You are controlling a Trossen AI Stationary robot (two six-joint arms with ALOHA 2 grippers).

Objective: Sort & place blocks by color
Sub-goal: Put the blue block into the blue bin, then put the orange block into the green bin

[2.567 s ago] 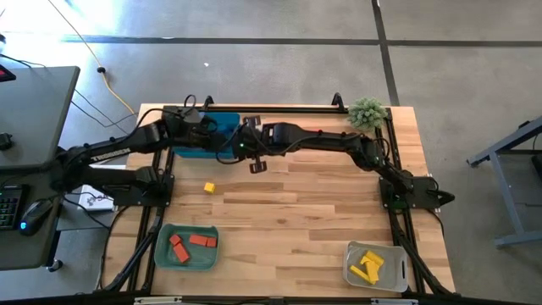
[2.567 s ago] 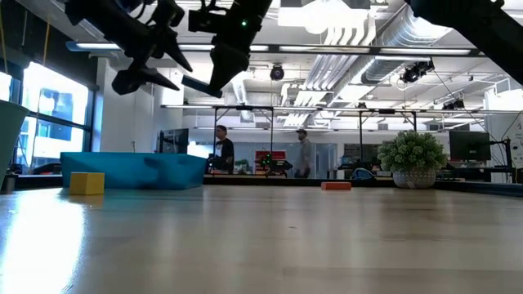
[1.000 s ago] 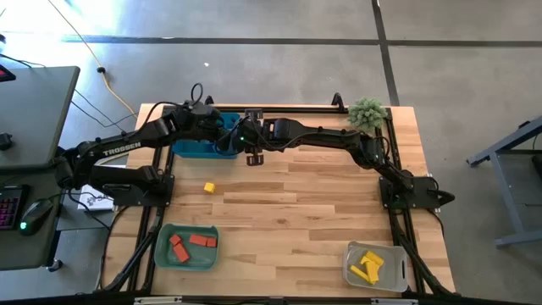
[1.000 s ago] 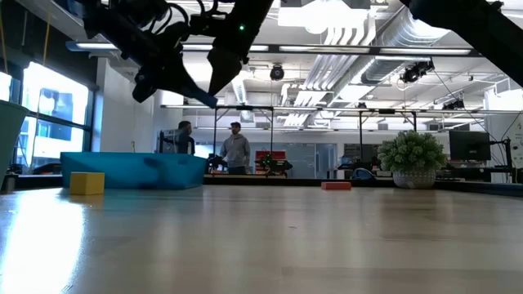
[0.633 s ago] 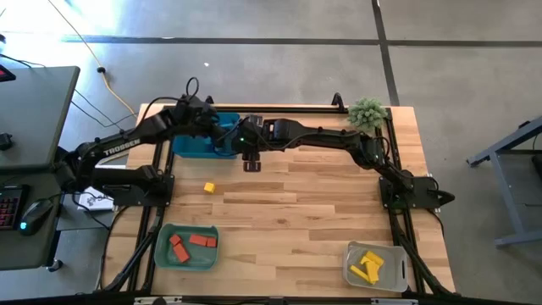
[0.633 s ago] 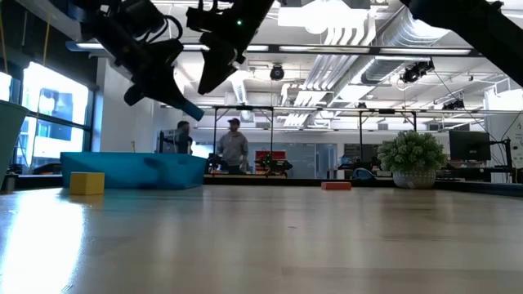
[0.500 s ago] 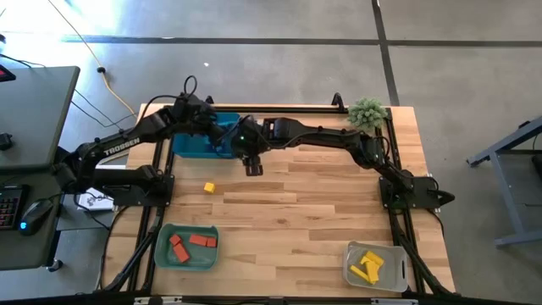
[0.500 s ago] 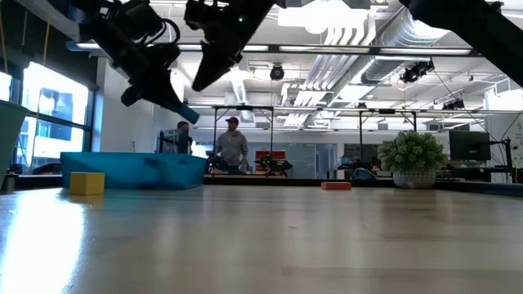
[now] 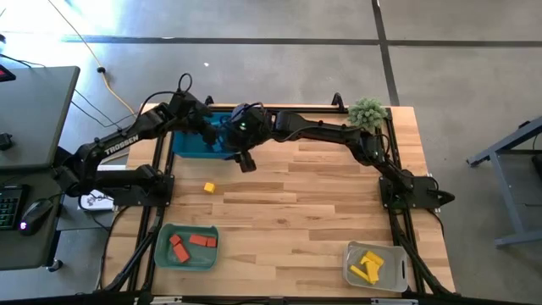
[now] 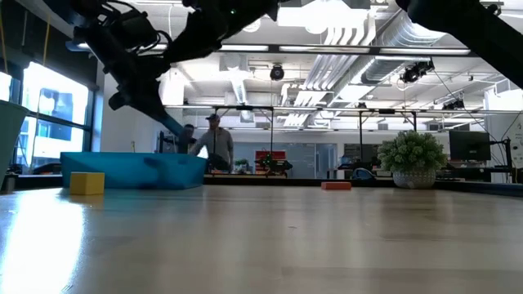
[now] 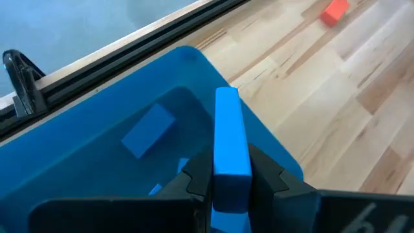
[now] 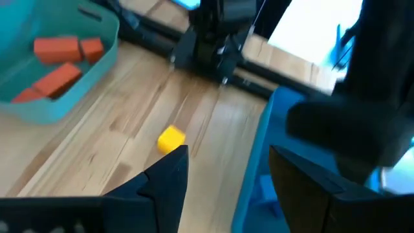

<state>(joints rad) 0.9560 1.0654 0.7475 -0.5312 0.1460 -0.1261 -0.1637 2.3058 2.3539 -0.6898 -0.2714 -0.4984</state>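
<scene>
My left gripper [image 11: 229, 178] is shut on a blue bar block [image 11: 229, 139] above the blue bin [image 9: 190, 146], where other blue blocks [image 11: 147, 129] lie on the floor. My right gripper [image 12: 229, 169] hangs open and empty beside the bin's near right corner [image 9: 245, 161]. A yellow cube [image 9: 208, 187] rests on the table nearer the front and also shows in the right wrist view [image 12: 171, 138]. A red-orange block [image 11: 335, 11] lies on the table by the far edge. My left gripper pinches the blue bar's two long side faces [image 11: 217, 169] between its two fingers, at the bar's rear end. The bar runs along the fingers and sticks out past their tips. The fingers slant down toward the bin, and the bar is clear above the bin's inside.
A green bin [image 9: 186, 247] with red-orange blocks stands at the front left, and a clear bin [image 9: 375, 265] with yellow blocks at the front right. A small plant [image 9: 367, 111] sits at the far right corner. A black rail [image 11: 129, 45] runs behind the blue bin.
My left gripper has swung toward the table's far left, farther over the blue bin and a little down, having taken the blue bar. My right gripper has turned toward the table's left and tipped upward, staying beside the bin.
</scene>
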